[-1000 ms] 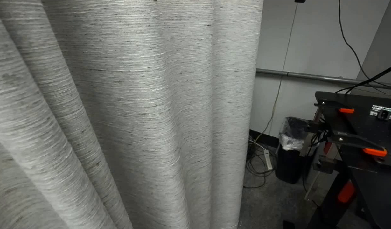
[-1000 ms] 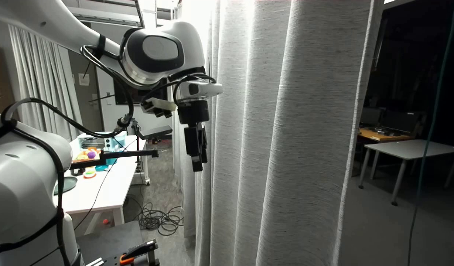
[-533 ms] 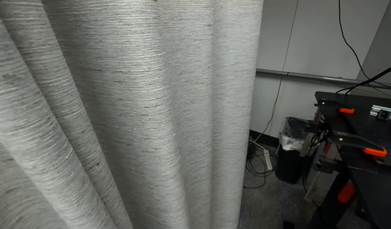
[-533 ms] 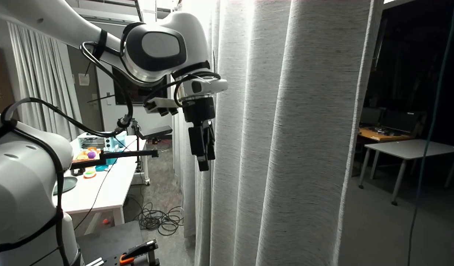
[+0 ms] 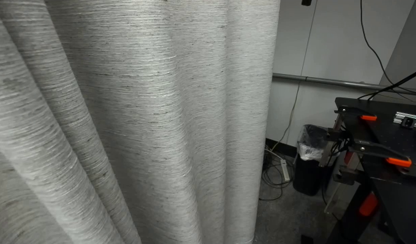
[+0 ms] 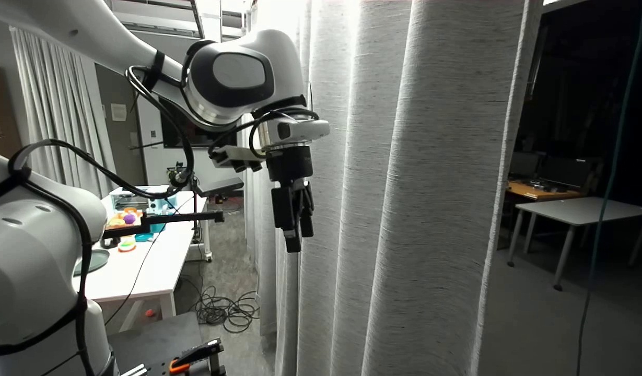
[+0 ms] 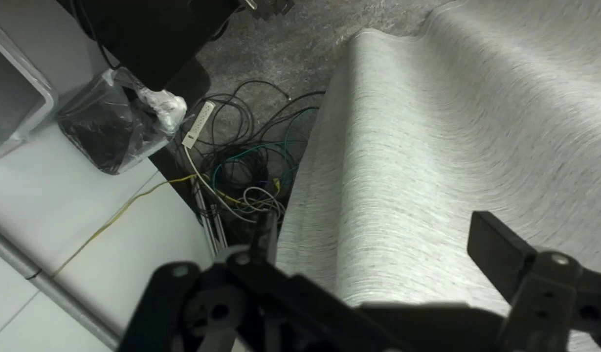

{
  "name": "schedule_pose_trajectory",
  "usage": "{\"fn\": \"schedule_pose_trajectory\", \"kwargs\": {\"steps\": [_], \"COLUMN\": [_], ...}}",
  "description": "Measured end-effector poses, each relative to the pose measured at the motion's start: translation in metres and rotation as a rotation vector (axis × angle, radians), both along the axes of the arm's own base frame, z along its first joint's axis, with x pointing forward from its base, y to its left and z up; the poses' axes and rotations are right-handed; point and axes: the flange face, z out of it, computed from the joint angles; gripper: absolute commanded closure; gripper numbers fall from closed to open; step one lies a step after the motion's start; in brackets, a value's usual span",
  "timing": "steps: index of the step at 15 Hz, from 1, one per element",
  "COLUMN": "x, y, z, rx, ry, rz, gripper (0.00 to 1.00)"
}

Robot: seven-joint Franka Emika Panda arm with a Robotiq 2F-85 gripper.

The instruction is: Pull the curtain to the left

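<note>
Presently pointing the gripper downward beside the folds of the curtain. Standing wide apart at the fingers, clasping nothing, and framing a pale fold between them in the wrist view. Filling most of an exterior view with the curtain and finishing at an upright outline; showing beyond it floor, a bin and a black desk with clamps. Hanging in tall folds across the middle of an exterior view, ending in a bright upright edge against dark space and a light-topped table well apart. Leaving a strip of floor on the gripper's side, between curtain and long white table, partly taking it up with coiled cables. Meeting the floor along a wavy hem in the wrist view, near tangled cords and a power strip.

Losing the curtain's top at the upper border in both exterior views and, in an exterior view, cutting off the arm at the left. Catching only a small dark tip at an exterior view's top, too little to name. Blurring the gripper's nearer parts in the wrist view; not making out contact or gap between gripper and curtain.
</note>
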Motion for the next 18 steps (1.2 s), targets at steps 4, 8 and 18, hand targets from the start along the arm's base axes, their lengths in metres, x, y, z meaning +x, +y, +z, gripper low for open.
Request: {"fn": "schedule_pose_trajectory", "kwargs": {"steps": [4, 8, 18], "x": [0.016, 0.037, 0.074], "y": [-0.028, -0.036, -0.066], "z": [-0.006, -0.005, 0.008], "rx": [-0.044, -0.075, -0.25], "ry": [-0.009, -0.059, -0.208], "rz": [-0.107, -0.11, -0.206], "gripper": [0.0, 0.0, 0.0]}}
